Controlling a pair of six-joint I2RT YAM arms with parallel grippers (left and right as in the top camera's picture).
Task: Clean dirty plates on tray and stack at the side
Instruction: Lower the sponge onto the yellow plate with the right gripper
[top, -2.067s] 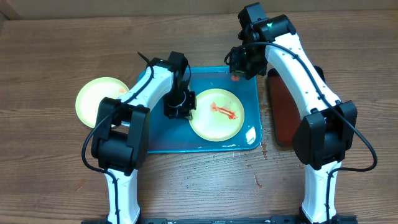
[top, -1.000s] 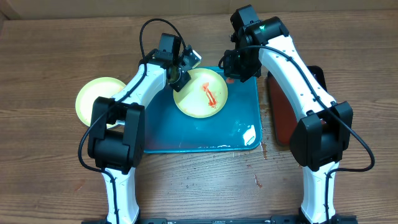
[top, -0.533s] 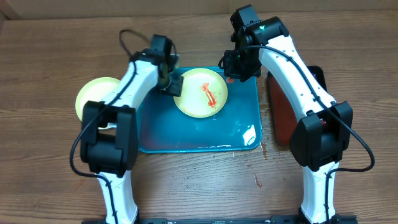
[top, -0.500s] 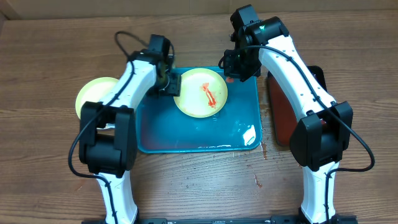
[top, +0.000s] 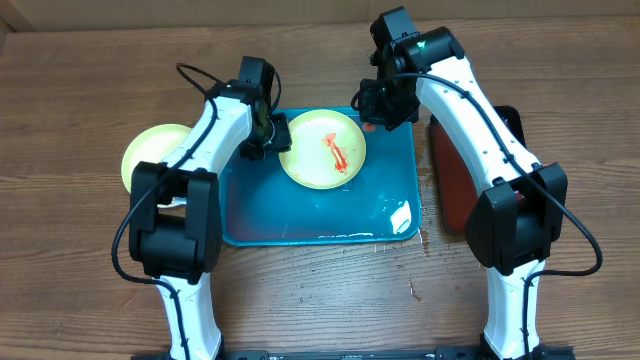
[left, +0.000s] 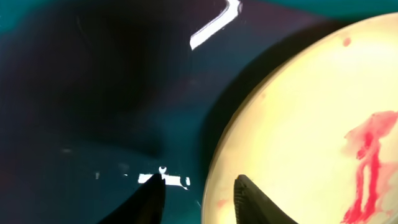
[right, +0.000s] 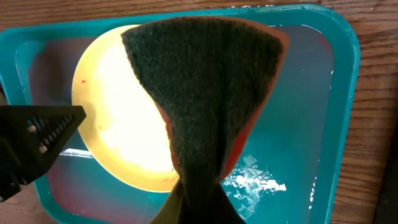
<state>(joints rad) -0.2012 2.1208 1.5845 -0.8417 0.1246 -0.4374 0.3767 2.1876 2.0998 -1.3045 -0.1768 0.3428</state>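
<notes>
While the smeared plate (top: 322, 150) sits at the back of the blue tray (top: 300, 215), my left fingers (left: 252, 198) are closing around its left rim, one tip over the plate, one on the tray side. My right fingers (top: 383, 110) are clamped on a green-faced sponge (right: 205, 93), held near that plate's right edge. A second plate (top: 150, 160), yellow-green too, lies on the surface (top: 80, 260) left of the tray.

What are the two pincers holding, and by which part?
The right pincer pinches a green scouring pad by its bunched end. The left pincer straddles the rim of the smeared plate; it does not grip yet.
</notes>
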